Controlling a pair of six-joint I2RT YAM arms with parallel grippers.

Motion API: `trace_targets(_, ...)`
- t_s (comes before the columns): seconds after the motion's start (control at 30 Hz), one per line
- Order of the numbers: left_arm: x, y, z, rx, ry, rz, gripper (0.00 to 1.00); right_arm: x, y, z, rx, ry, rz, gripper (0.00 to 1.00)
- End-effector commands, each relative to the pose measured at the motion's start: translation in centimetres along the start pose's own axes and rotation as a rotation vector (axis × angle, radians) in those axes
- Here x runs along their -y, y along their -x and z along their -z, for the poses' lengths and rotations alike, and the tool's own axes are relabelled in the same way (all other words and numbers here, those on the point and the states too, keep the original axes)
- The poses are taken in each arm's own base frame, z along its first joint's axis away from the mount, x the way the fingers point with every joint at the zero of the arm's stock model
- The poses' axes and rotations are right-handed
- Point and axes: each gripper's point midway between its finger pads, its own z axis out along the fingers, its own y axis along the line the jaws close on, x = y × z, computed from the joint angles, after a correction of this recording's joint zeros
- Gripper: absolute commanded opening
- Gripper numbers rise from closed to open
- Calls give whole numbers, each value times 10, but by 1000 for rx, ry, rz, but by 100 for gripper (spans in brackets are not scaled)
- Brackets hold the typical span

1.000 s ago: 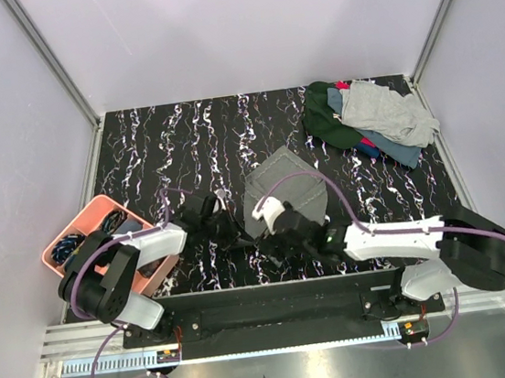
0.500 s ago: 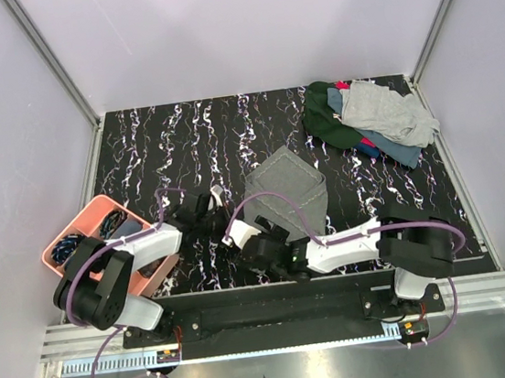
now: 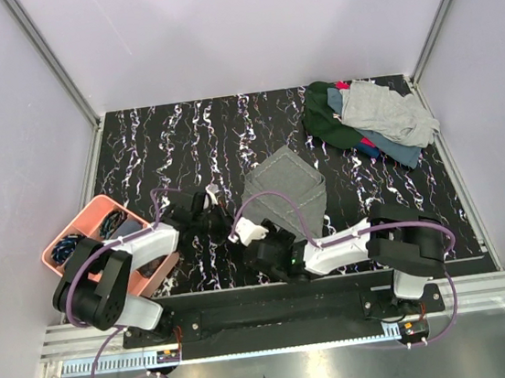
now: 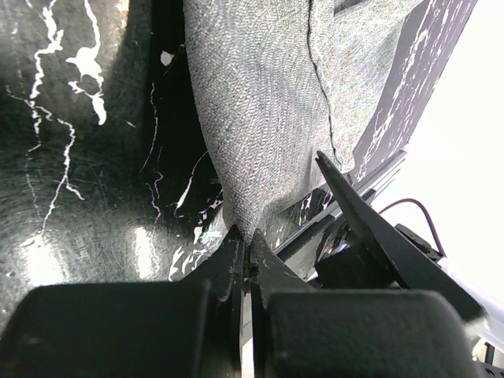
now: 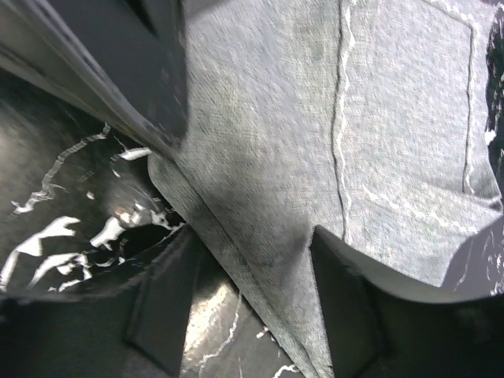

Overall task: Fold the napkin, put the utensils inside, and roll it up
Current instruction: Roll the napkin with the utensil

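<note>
The grey napkin (image 3: 286, 187) lies on the black marbled table, slightly right of the middle. My left gripper (image 3: 229, 221) is at its near-left corner. In the left wrist view the left gripper (image 4: 248, 240) is shut on a pinched corner of the napkin (image 4: 260, 118). My right gripper (image 3: 257, 240) is low at the napkin's near edge, close to the left one. In the right wrist view the right gripper (image 5: 252, 303) is open, with the napkin's hem (image 5: 268, 236) running between its fingers (image 5: 161, 307). No gold utensils show in any view.
A pink tray (image 3: 72, 231) holding dark items stands at the near left, beside the left arm. A heap of green, light-grey and blue cloths (image 3: 368, 119) lies at the far right. The table's near edge (image 3: 274, 285) is just behind both grippers.
My right gripper has turned and dropped a little lower, still at the napkin's near edge. My left gripper has barely moved. The napkin has hardly shifted.
</note>
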Motion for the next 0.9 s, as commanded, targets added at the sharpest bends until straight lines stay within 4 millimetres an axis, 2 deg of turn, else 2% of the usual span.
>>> trace_targets(0.0, 16, 3, 8, 10, -68, -23, 0, 11, 4, 6, 29, -60, -41, 63)
trace_targets(0.07, 15, 3, 8, 9, -69, -14, 0, 11, 0, 5, 24, -64, -36, 60)
trace_targets(0.17, 15, 3, 7, 4, -71, -18, 0, 8, -3, 3, 19, -53, -22, 47)
trace_targets(0.2, 14, 2, 7, 1, -68, -19, 0, 6, -4, 2, 14, -48, -13, 40)
trace_targets(0.33, 12, 1, 6, -7, -70, -31, 2, -4, -5, 0, 7, 10, 33, 33)
trace_targets(0.53, 10, 8, 11, 35, -61, -58, 39, -18, -9, 2, -32, 138, 79, 19)
trace_targets(0.63, 7, 15, 18, 82, -54, -76, 47, -17, -6, 6, -52, 210, 46, 16)
trace_targets(0.7, 1, 20, 23, 120, -26, -82, 49, -19, -3, 12, -72, 282, 21, 13)
trace_targets(0.87, -11, 30, 30, 191, 44, -156, 52, -6, 4, 9, -105, 362, -36, 10)
